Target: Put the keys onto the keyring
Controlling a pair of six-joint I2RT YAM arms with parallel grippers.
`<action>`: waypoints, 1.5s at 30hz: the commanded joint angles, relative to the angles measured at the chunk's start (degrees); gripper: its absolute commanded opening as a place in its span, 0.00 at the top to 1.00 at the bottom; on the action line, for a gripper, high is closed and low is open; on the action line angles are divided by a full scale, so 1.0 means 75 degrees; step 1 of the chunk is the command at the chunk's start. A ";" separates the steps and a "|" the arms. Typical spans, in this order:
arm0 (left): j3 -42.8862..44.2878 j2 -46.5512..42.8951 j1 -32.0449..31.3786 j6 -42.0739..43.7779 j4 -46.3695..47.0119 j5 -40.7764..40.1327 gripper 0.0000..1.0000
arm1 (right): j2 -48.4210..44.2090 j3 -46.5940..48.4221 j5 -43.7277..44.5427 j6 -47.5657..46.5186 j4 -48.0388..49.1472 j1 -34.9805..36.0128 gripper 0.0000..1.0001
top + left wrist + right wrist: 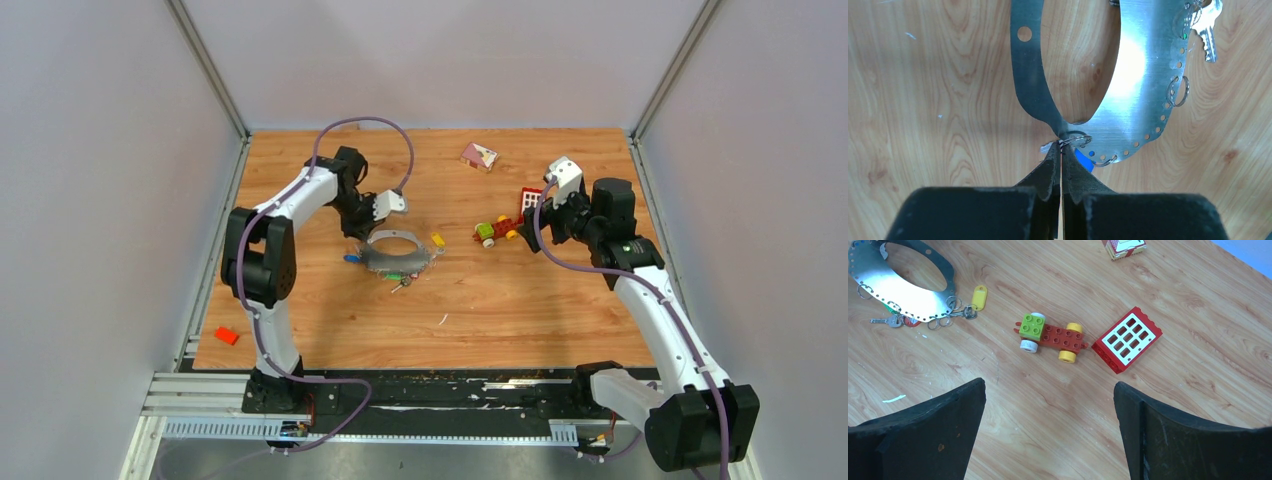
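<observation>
The keyring is a flat grey metal loop with holes along its rim, lying on the wood left of centre. My left gripper is shut on a small wire ring at the loop's left edge, with a blue tag just beside the fingertips. One silvery key hangs at the near rim. A yellow-tagged key and a red-tagged key lie against the keyring. My right gripper hovers open and holds nothing, above bare wood near the toy car.
A green, red and yellow toy car and a red block with a white grid lie ahead of the right gripper. A small pink box sits at the back. A red piece lies just inside the table's left edge.
</observation>
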 commanded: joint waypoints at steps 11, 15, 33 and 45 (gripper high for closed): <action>-0.1340 -0.1626 -0.0025 -0.2161 0.1870 0.0948 1.00 | -0.0057 0.0196 -0.0739 0.0246 0.0241 0.0068 0.00; -0.1955 -0.2175 -0.0025 -0.3188 0.2648 0.1073 1.00 | 0.0080 0.0211 -0.1367 0.0694 0.0593 0.0339 0.00; -0.4205 -0.3743 -0.0075 -0.6284 0.5129 0.1475 1.00 | 0.4171 0.1636 -0.2334 0.1660 0.3160 0.3792 0.30; -0.4752 -0.4240 -0.0095 -0.6942 0.5859 0.1462 1.00 | 0.6071 0.2732 -0.3153 0.2855 0.3519 0.3831 0.45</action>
